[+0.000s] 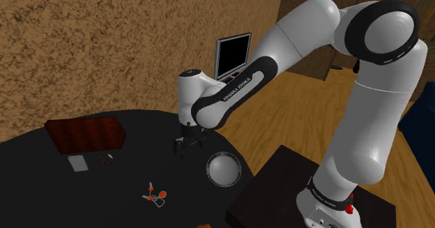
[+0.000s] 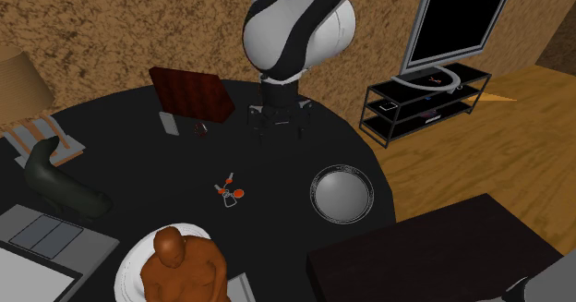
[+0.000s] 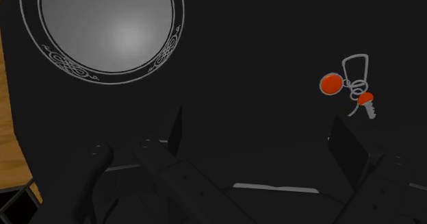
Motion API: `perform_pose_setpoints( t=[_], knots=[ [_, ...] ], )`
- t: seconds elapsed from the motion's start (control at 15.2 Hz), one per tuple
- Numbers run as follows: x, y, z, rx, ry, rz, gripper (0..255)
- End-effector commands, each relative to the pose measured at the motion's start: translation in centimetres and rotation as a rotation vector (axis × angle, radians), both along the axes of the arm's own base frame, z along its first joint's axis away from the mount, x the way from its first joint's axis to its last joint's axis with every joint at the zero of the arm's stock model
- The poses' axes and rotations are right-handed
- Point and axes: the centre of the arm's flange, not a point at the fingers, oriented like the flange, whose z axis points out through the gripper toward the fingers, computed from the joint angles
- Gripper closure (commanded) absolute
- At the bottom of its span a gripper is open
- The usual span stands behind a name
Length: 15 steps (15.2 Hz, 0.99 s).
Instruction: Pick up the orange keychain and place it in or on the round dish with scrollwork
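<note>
On a black round table, an orange keychain with a silver ring is lying flat. Right of it in the shoulder view, the black end effector is hanging low, fingers spread, gripping nothing. Farther right, a grey round dish with a scrollwork rim is sitting near the table's edge.

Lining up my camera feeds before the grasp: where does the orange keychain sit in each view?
Shoulder view: the orange keychain lies low, left of centre, to the left of the round dish.
Second exterior view: keychain near the middle, left of the dish.
Wrist view: keychain beyond the open gripper, off to one side, apart from the dish.
Shared landmark: the dish.
</note>
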Motion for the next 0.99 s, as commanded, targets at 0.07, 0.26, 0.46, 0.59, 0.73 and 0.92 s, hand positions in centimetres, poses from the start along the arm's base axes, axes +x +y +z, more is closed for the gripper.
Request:
perform_pose_setpoints(
  t=[0.07, 0.26, 0.46, 0.59, 0.73, 0.92],
  knots=[
    [1.8, 2.2, -2.7, 0.0, -0.004, -0.013, 0],
    [3.6, 4.4, -5.3, 0.0, -0.007, -0.023, 0],
    [5.4, 6.7, -8.0, 0.0, -0.011, -0.034, 0],
    [6.7, 8.2, -9.7, 0.0, -0.013, -0.041, 0],
    [7.9, 9.7, -11.5, 0.001, -0.016, -0.048, 0],
    [9.8, 11.9, -14.1, 0.001, -0.019, -0.059, 0]
  ],
)
